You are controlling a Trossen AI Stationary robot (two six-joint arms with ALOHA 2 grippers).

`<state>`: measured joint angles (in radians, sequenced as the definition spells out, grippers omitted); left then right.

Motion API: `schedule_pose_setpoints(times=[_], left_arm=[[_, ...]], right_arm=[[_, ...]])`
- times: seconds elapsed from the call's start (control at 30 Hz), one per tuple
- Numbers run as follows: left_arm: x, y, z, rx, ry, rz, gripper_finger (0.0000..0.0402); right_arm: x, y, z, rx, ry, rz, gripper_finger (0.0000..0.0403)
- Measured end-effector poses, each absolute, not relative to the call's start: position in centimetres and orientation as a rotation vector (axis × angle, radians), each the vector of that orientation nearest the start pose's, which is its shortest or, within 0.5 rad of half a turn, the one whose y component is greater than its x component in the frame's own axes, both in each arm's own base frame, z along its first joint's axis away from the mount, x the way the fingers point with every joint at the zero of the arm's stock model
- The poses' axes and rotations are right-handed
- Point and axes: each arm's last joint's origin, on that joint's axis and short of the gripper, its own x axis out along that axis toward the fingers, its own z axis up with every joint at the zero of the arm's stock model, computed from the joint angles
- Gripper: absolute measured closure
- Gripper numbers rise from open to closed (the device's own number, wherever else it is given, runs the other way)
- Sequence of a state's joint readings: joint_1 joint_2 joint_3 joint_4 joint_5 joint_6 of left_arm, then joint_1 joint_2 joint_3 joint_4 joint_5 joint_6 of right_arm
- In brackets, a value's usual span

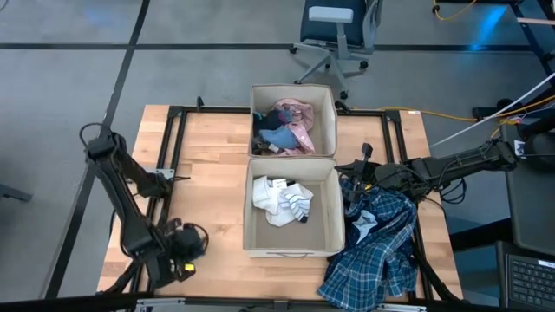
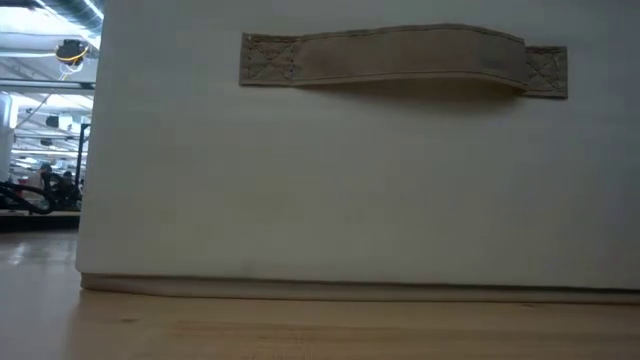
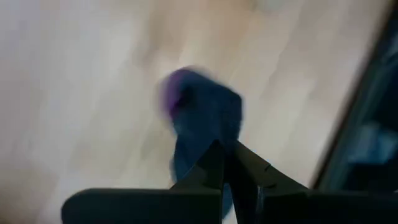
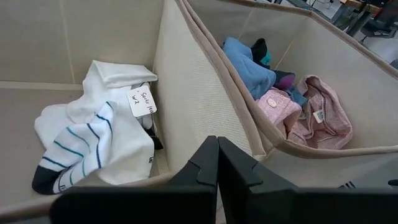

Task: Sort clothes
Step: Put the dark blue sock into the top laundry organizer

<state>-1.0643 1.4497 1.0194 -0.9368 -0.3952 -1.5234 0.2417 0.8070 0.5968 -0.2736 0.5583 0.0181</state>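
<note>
While its fingers are pinched together on a small dark blue sock [image 3: 205, 124] with a purple patch at one end, the left gripper [image 1: 184, 260] sits low over the near left corner of the wooden table [image 1: 208, 173], well apart from the bins. Under the sock the left wrist view shows only pale wood planks, blurred.

Off to that gripper's right stands the nearer beige bin [image 1: 290, 251], holding white socks [image 4: 106, 124] with blue stripes, dark ends and a handwritten paper tag [image 4: 142, 101]. Beyond it, touching wall to wall, the farther beige bin [image 1: 328, 108] holds a pink shirt [image 4: 317, 115] and blue garments [image 4: 249, 65] bunched together.

The right gripper [image 1: 360, 166] hangs just beside the nearer bin's far right corner, fingers closed on nothing, looking over both bins. Below it a blue-white plaid shirt [image 1: 377, 247] lies rumpled on the table's right side, draping over the near edge.

A black metal frame [image 1: 173, 130] runs around the tabletop. The floor is grey, with a blue office chair [image 1: 334, 35] behind the table. At table height the nearer bin's wall and strap handle [image 2: 400, 65] fill the low view, a lit workshop room showing past its edge.
</note>
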Motion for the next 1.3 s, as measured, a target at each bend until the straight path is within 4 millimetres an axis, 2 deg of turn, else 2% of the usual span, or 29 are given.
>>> schedule_pose_setpoints(times=[0.2, 0.4, 0.63, 0.8, 1.03, 1.17, 1.3], left_arm=[[14.7, -18.1, 27.3, -0.355, 0.827, 0.256, 0.04], [16.4, -13.9, 30.9, -0.237, 0.614, 0.274, 0.04], [18.7, -9.2, 34.1, -0.091, 0.45, 0.305, 0.04], [20.3, -5.3, 35.8, 0.03, 0.347, 0.413, 0.0401], [22.5, 0.9, 37.3, 0.104, 0.242, 0.453, 0.0401], [23.0, 4.8, 36.9, 0.104, 0.266, 0.52, 0.0401], [23.6, 7.8, 35.6, 0.068, 0.297, 0.569, 0.0392]], right_arm=[[16.9, 2.6, 25.8, -0.177, 0.455, -0.316, 0.0395], [16.9, 2.6, 25.8, -0.181, 0.457, -0.316, 0.0395], [16.9, 2.6, 25.8, -0.181, 0.458, -0.314, 0.0395], [16.9, 2.6, 25.8, -0.181, 0.459, -0.314, 0.0395], [16.9, 2.6, 25.8, -0.205, 0.462, -0.315, 0.0395], [16.9, 2.6, 25.8, -0.206, 0.463, -0.315, 0.0395], [16.9, 2.6, 25.8, -0.206, 0.463, -0.316, 0.0395]])
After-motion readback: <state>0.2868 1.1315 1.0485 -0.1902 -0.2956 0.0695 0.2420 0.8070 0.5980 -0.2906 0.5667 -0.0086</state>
